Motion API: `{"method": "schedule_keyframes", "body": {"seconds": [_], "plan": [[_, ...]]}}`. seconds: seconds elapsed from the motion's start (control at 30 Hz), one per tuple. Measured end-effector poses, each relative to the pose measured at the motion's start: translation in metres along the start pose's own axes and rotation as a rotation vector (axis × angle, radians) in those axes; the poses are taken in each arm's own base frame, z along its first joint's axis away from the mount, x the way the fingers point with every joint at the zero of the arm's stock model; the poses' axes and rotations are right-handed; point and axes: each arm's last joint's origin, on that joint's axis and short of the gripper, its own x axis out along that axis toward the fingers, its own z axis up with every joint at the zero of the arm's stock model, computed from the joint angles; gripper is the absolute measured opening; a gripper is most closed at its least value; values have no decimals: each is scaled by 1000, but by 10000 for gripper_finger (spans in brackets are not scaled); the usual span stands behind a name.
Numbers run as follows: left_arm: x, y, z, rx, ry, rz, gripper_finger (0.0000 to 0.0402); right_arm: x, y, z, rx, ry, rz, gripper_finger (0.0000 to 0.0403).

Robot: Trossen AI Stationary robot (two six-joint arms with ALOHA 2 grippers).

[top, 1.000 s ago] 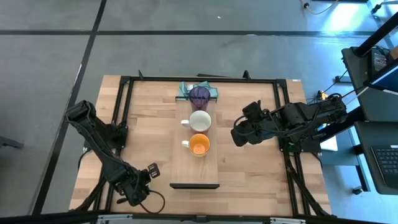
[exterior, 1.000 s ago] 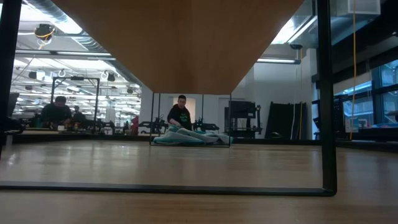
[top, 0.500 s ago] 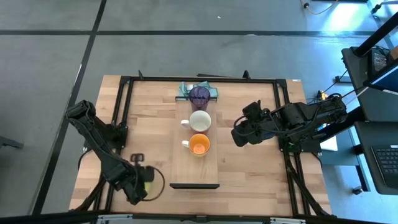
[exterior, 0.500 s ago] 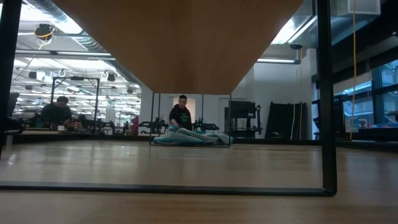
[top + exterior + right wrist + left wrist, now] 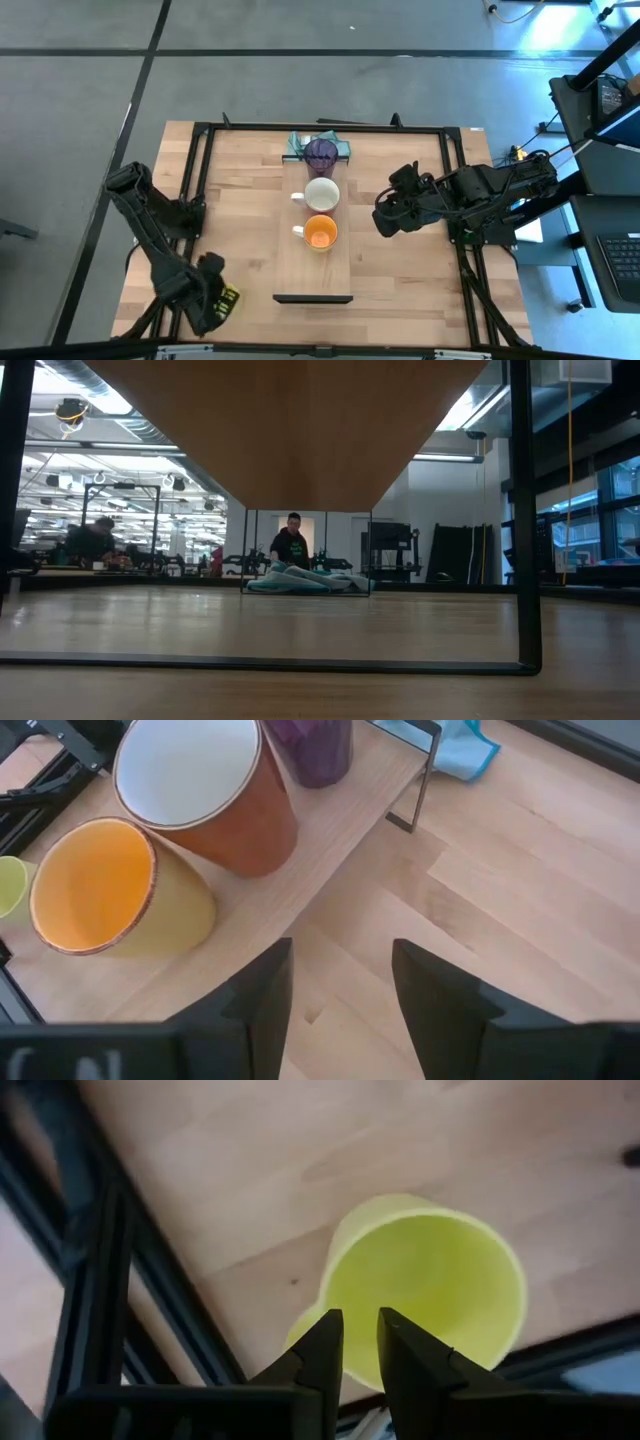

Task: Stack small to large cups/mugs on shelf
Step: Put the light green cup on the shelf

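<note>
Gripping the yellow-green mug (image 5: 425, 1305) by its rim, the left gripper (image 5: 213, 297) is sitting well to the left of the shelf (image 5: 315, 270), near that plank's dark-strip end and close to the table's front-left corner. In the left wrist view its fingers (image 5: 318, 1350) are standing nearly together, one inside and one outside the mug wall, with the mug's handle just beside them; whether the mug is resting on the tabletop (image 5: 240, 200) or hanging clear of it cannot be told. On the shelf, three vessels are standing in one line along its length: the orange mug (image 5: 320, 233) nearest the dark strip, the red mug with a white inside (image 5: 321, 194) next, and the purple tumbler (image 5: 321, 153) at the far end, just beside a teal cloth (image 5: 296, 143). To the right of the shelf, level with the two mugs, the right gripper (image 5: 383, 216) is hovering with its jaws partly open and holding nothing. Beyond the table, in the low view, people (image 5: 291, 545) are showing in the room.
</note>
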Motion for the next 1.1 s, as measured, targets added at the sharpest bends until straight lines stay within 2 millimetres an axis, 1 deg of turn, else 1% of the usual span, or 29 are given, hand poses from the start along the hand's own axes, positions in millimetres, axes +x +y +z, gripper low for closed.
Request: {"method": "schedule_keyframes", "body": {"seconds": [0.1, 0.23, 0.43, 0.6, 0.77, 0.83, 0.87, 0.93, 1.03, 1.1], "plan": [[0, 6, -7, -99, -8, 0, 64, 0, 0, 0, -3, -1, 1, 174], [-1, 6, -11, -114, 24, 2, 64, 0, 0, 0, -18, -1, 1, 174], [-1, 5, -10, -163, 3, -19, 68, 0, 0, 0, -24, -2, 2, 174], [-1, 10, -11, -149, -39, -6, 79, 0, 0, 0, -23, -3, 2, 174], [-1, 14, -15, -109, -158, -109, 80, 0, 0, 0, -23, -3, 2, 174], [-2, 17, -18, -41, -195, -124, 80, 0, 0, 0, -23, -4, 2, 174], [-2, 18, -18, -46, -195, -112, 80, 0, 0, 0, -23, -4, 2, 174], [-2, 23, -19, -127, -169, -63, 80, 0, 0, 0, -25, -4, 2, 174], [-1, 23, -25, -151, -134, -83, 80, 0, 0, 0, -30, -5, 2, 174], [-1, 25, -27, -165, -83, -34, 80, 0, 0, 0, -34, -10, -1, 174]]}}
